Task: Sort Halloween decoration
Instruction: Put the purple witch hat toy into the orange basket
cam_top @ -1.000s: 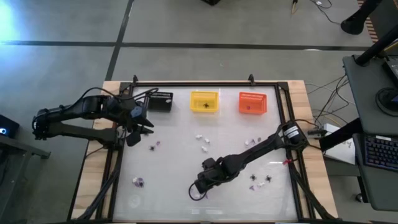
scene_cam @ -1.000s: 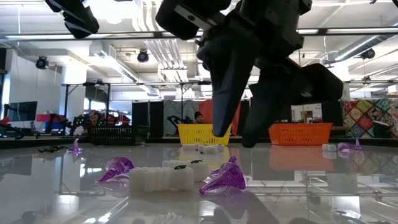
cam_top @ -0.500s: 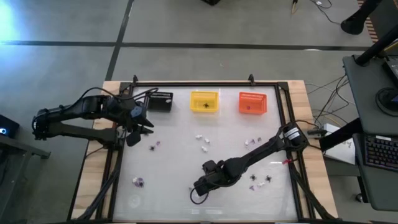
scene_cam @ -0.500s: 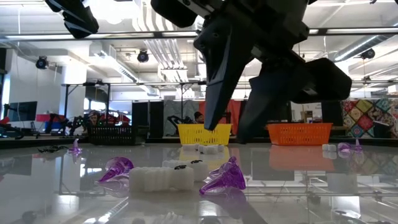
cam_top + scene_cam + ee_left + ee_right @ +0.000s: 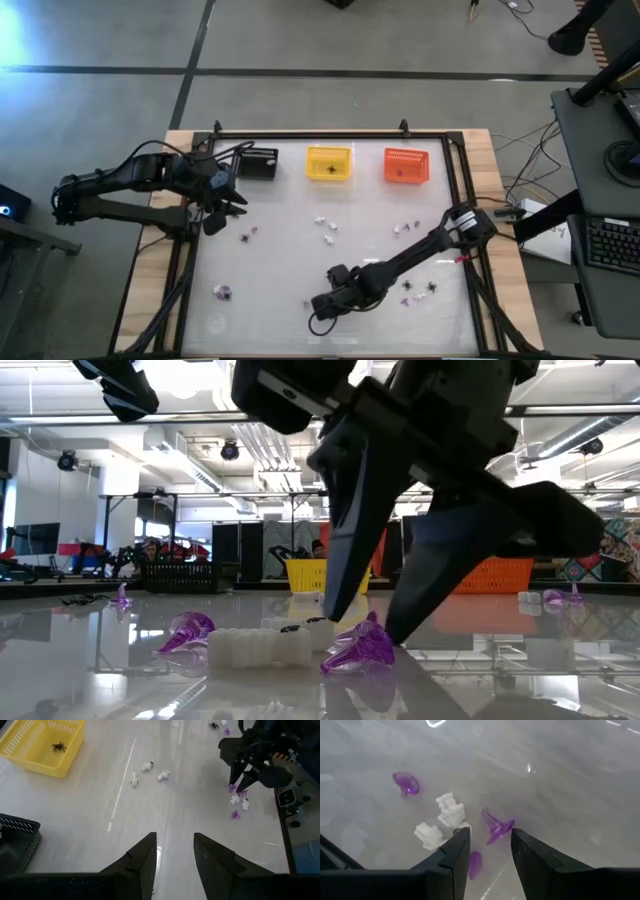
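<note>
Overhead cam, table-level cam, two wrist cams

No readable text or labels anywhere

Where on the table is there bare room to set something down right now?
Bare: the wide strip between the yellow basket and the white bits at mid-table, and the near-left corner past the purple bit. Crowded: around the right gripper, low over a white and purple cluster, and the trinkets near the right edge.
</note>
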Action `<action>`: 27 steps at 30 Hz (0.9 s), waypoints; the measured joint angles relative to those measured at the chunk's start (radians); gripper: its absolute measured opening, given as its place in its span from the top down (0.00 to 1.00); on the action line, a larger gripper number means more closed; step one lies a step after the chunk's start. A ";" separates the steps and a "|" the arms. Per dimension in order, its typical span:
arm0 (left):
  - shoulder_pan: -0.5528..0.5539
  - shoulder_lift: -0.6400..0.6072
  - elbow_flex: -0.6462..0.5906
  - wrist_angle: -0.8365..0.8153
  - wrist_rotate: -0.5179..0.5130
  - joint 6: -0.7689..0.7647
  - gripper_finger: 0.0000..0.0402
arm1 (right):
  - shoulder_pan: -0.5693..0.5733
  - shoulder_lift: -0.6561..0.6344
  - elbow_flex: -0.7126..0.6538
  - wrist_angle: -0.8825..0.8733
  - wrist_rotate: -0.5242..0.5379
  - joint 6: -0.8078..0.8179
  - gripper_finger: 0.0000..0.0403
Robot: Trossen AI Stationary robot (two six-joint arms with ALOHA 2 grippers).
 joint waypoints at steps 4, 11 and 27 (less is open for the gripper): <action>0.000 0.001 0.000 0.000 0.001 0.000 0.72 | 0.000 0.013 0.000 0.012 0.011 0.002 0.67; 0.000 -0.002 0.000 0.000 0.001 0.000 0.72 | -0.002 0.028 0.002 0.001 0.012 0.000 0.71; 0.000 -0.003 0.000 -0.011 0.002 0.000 0.72 | -0.005 0.031 0.002 -0.023 0.015 -0.046 0.96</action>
